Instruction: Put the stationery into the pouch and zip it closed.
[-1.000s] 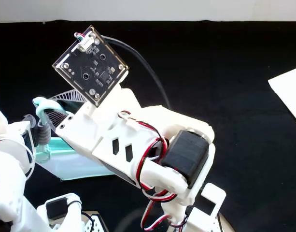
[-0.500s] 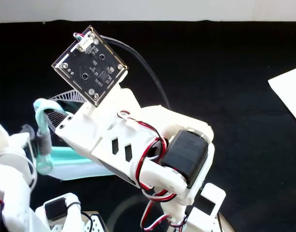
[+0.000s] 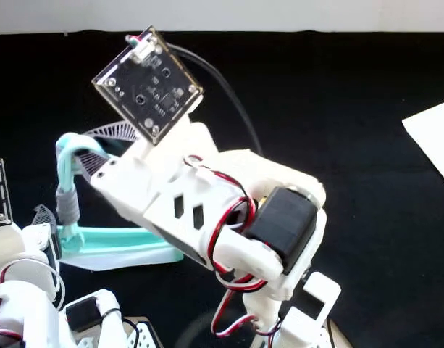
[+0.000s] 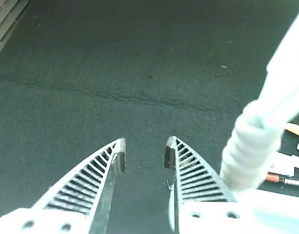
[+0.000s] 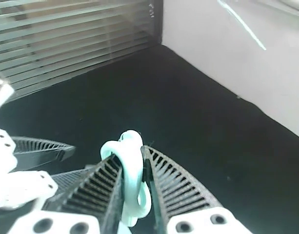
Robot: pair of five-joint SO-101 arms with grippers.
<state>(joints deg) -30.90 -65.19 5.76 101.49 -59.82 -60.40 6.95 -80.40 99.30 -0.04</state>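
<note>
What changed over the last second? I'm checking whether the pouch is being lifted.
The right gripper, fingers shut on the strap of the pouch, rose and shifted right. This pulled the strap taut, and the pouch shifted slightly right with it. The left gripper, fingers open, drew back toward the near table edge. The white paper stayed put.
</note>
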